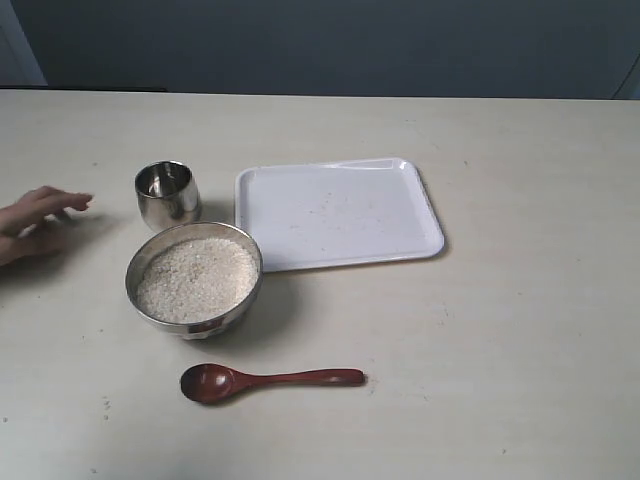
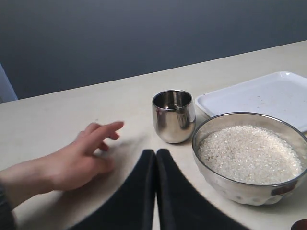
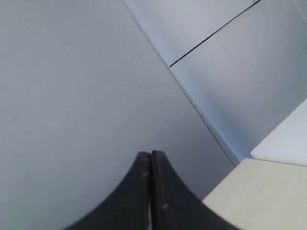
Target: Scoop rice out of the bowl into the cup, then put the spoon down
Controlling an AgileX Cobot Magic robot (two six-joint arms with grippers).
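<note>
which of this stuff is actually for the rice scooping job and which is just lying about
For the job: rice, bowl, cup, spoon.

Just lying about: white tray; person's hand moving beside the cup.

Exterior looks down on bowl (image 1: 147,262), left wrist low beside it, right faces wall (image 3: 72,96)

A white rectangular tray (image 1: 340,213) with rounded corners is laid flat on a pale beige table (image 1: 520,350). A few tiny specks are scattered across the table. A dark grey-blue wall (image 1: 320,45) is seen behind the far edge. In the right wrist view, mostly pale wall panels (image 3: 72,96) are shown, split by a thin dark seam (image 3: 216,33).
</note>
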